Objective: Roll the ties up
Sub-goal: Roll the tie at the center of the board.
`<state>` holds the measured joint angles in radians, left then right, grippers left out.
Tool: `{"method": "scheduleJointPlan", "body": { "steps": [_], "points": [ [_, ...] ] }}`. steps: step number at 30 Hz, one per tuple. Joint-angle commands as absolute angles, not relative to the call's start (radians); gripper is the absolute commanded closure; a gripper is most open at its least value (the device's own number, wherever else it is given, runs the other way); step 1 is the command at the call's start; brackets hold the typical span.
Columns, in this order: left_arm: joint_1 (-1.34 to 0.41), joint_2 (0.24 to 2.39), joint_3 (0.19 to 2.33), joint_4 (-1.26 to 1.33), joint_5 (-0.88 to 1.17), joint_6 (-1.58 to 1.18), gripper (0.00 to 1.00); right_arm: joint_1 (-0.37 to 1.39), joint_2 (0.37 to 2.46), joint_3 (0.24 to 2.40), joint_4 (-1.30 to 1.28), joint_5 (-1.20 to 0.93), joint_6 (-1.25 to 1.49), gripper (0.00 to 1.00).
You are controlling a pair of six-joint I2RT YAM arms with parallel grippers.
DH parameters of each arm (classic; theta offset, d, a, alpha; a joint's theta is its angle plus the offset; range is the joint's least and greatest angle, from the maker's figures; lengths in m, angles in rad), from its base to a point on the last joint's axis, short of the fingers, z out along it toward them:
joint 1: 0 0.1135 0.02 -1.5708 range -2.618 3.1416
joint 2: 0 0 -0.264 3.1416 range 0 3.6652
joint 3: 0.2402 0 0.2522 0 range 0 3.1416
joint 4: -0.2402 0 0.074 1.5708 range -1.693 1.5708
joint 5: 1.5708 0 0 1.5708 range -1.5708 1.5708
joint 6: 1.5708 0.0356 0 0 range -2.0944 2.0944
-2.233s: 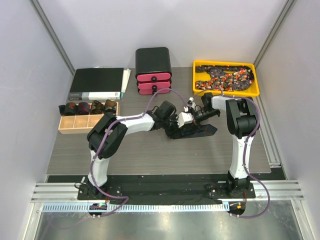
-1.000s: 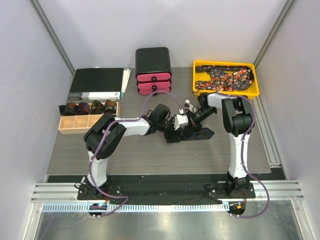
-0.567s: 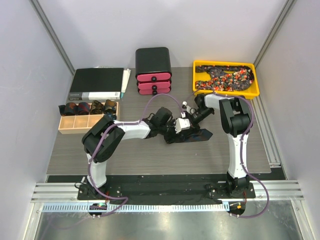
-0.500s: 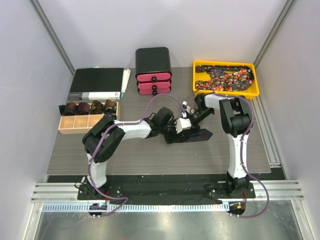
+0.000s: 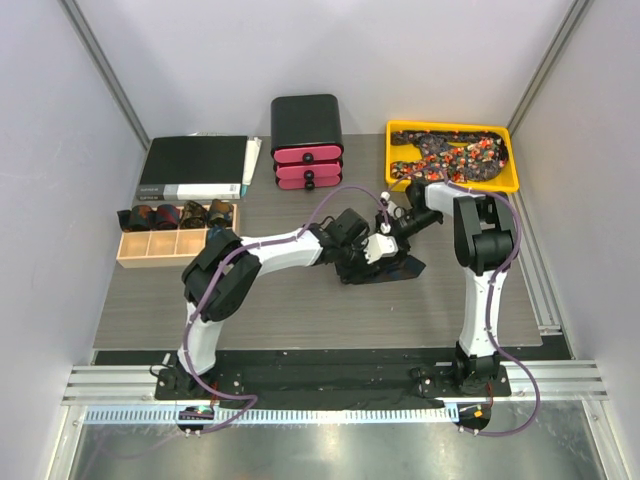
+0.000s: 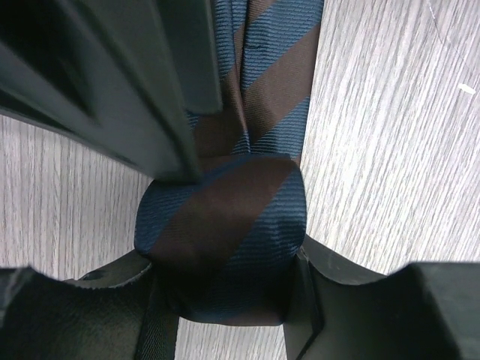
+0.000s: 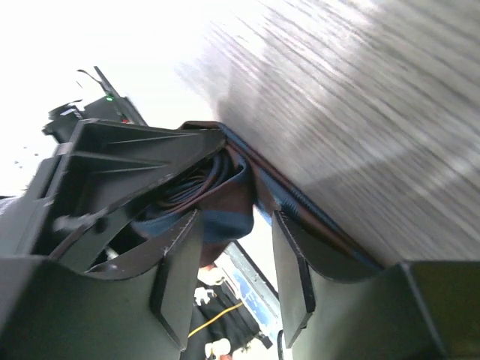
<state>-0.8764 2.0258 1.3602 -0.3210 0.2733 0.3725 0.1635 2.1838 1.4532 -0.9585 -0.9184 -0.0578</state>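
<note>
A blue and brown striped tie is rolled into a coil (image 6: 221, 225) that sits between the pads of my left gripper (image 6: 225, 300), which is shut on it. The unrolled tail (image 6: 262, 67) runs away over the wooden table. In the top view the left gripper (image 5: 362, 252) and right gripper (image 5: 385, 238) meet over the dark tie (image 5: 398, 268) at the table's middle. My right gripper (image 7: 232, 225) stands open around the coil's end (image 7: 225, 210), with a gap beside its right finger (image 7: 289, 262).
A yellow tray (image 5: 452, 127) of speckled ties stands at the back right. At the left is a wooden box (image 5: 150, 247) with several rolled ties (image 5: 178, 214). A black binder (image 5: 195, 165) and a black-and-red drawer unit (image 5: 307, 140) stand at the back.
My right gripper has opened around the coil's end. The left gripper is shut on the coil, slightly wider than before.
</note>
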Motion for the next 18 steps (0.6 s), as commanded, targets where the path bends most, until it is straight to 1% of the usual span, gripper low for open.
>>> {"method": "scheduleJointPlan", "body": {
  "steps": [1, 5, 7, 12, 13, 15, 16, 18],
  "points": [
    [-0.887, 2.154, 1.341, -0.512, 0.198, 0.370, 0.86, 0.138, 2.092, 1.486, -0.985, -1.017, -0.084, 0.51],
    [-0.887, 2.175, 1.361, -0.528, 0.196, 0.373, 0.85, 0.137, 2.072, 1.480, -1.008, -1.086, -0.101, 0.50],
    [-0.888, 2.183, 1.367, -0.531, 0.195, 0.376, 0.83, 0.141, 2.066, 1.471, -1.006, -1.101, -0.103, 0.49],
    [-0.888, 2.186, 1.373, -0.531, 0.192, 0.379, 0.77, 0.175, 2.066, 1.433, -1.019, -1.062, -0.144, 0.50],
    [-0.887, 2.184, 1.374, -0.528, 0.190, 0.377, 0.74, 0.181, 2.068, 1.425, -1.019, -1.043, -0.161, 0.55],
    [-0.888, 2.177, 1.371, -0.525, 0.204, 0.374, 0.71, 0.190, 2.069, 1.407, -1.012, -0.976, -0.172, 0.62],
    [-0.887, 2.168, 1.370, -0.520, 0.207, 0.371, 0.69, 0.192, 2.083, 1.405, -1.011, -0.953, -0.176, 0.69],
    [-0.884, 2.154, 1.362, -0.508, 0.216, 0.364, 0.68, 0.187, 2.098, 1.402, -1.009, -0.901, -0.186, 0.77]
  ]
}}
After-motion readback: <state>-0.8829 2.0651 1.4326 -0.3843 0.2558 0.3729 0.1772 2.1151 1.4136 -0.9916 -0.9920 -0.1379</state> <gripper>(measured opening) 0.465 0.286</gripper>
